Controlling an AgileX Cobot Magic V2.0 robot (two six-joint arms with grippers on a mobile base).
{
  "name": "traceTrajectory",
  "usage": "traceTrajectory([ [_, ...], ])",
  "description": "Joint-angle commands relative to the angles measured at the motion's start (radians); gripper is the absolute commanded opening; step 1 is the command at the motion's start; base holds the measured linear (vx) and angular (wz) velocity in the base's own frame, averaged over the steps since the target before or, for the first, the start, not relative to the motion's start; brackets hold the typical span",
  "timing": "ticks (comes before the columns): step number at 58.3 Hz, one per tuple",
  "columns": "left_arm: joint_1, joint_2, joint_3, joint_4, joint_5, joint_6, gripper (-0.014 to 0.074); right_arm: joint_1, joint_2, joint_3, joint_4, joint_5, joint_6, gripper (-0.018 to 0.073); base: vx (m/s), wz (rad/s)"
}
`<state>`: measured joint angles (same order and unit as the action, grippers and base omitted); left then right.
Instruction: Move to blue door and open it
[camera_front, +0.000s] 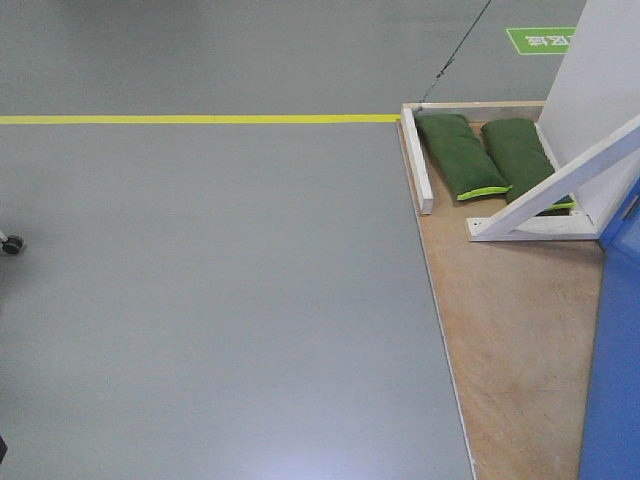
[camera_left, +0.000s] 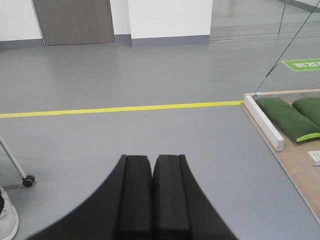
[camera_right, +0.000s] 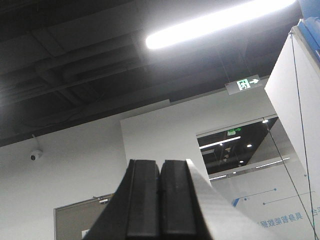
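**Approach to blue door: handle not in sight**

Step in hand, as judged: driving the base toward the door. No reach begun.

Front view: only a strip of the blue door visible, standing on the wooden base board. No lever or lock visible in any view.

Relative to the left gripper: door well off to the right and ahead, outside that wrist view. Forward-right of it, only the board's corner, a white rail and green sandbags.

Left gripper: closed pad to pad, empty, aimed low over the grey floor, with the yellow line straight ahead.

Right gripper: also closed on nothing, pointed up at ceiling and exit sign. White panel up and to its right. Blue trim at its top corner; cannot tell whether part of the door.

For a good approach:
- Swing the base right and square up to the door face before stopping.
- Keep wheels off the board's edge and clear of the white braces and sandbags.
- Stop within arm's reach, leaving room for the swing. Swing direction unknown from here.
- Bring the right gripper down and open it before going for the lever.
- Likely risk: clipping the brace.
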<state>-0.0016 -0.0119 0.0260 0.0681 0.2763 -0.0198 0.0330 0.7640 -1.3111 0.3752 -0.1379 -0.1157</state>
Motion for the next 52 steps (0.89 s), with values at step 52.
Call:
traceTrajectory([
  [52,-0.007,-0.012,-0.026,-0.002,-0.085,-0.007,0.0073,-0.944,0.316,-0.288,-0.009,-0.055,-0.016,0.0012,0.0,0.0],
])
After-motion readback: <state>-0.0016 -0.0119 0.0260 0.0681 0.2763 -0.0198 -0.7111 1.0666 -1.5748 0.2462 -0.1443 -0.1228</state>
